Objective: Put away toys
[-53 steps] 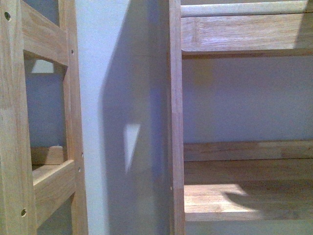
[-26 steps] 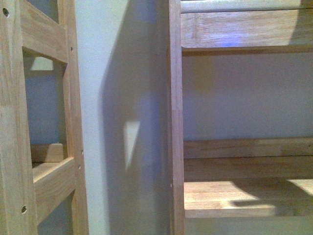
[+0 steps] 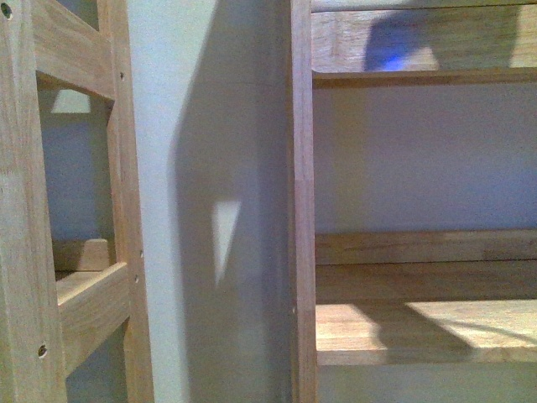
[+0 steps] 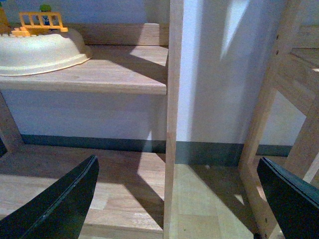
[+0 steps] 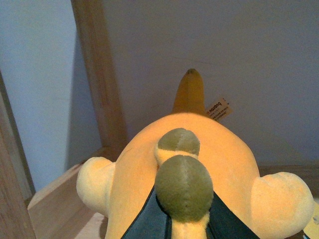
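Shelving unit (image 3: 302, 201): pale wooden frame against a light wall (image 3: 201, 126); the front view shows an upright post with a lit shelf board (image 3: 419, 332) beside it and another board above. No arm or toy appears in this view.
Second frame (image 3: 25, 210): a ladder-like wooden side piece, left of the post, with a strip of wall between the two.
Plush toy (image 5: 194, 184): orange-yellow, rounded, with olive tufts along its back and a sewn-in label. It fills the right wrist view, sitting in the right claw with a wooden post and wall behind it. A board lies below it; whether it touches that board cannot be told.
Right claw (image 5: 182, 221): dark jaws pressed into the plush from both sides, closed onto the toy.
Left claw (image 4: 174, 199): jaws spread wide with nothing between them, facing a lower shelf and the floor.
Cream tub (image 4: 40, 50): on a shelf in the left wrist view, with an orange fence-like piece (image 4: 40, 22) on top.
Step in hand: judged to be carrying the toy to a shelf, with the grasp made and release not yet done.
Next move: likely calls for lowering the toy onto the board, then parting the jaws and drawing back clear of the post.
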You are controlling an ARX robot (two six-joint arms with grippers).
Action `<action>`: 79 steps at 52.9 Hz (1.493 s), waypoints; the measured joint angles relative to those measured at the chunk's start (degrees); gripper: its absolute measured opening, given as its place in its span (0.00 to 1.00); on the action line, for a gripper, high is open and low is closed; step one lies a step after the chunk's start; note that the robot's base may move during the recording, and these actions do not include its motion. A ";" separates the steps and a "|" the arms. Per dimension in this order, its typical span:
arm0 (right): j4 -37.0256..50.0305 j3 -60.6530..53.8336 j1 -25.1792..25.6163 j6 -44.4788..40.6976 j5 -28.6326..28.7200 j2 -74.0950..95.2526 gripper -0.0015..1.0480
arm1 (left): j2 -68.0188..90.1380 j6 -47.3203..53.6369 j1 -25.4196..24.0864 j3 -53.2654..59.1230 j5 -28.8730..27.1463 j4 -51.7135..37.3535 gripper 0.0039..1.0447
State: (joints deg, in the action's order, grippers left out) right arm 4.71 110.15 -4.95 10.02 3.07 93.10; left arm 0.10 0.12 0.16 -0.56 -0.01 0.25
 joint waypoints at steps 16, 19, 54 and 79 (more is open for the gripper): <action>1.95 2.75 -4.22 -0.15 -2.36 4.07 0.06 | 0.00 0.00 0.00 0.00 0.00 0.00 0.94; 2.19 3.15 -4.72 -0.13 -2.75 4.68 0.06 | 0.00 0.00 0.00 0.00 0.00 0.00 0.94; 4.79 3.17 -3.65 0.94 -2.01 6.51 0.06 | 0.00 0.00 0.00 0.00 0.00 0.00 0.94; 3.54 3.21 -3.06 -0.37 -3.85 6.51 0.50 | 0.00 0.00 0.00 0.00 0.00 0.00 0.94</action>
State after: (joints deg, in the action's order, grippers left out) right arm 8.25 113.36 -8.01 9.65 -0.78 99.61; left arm 0.10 0.12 0.16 -0.56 -0.01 0.25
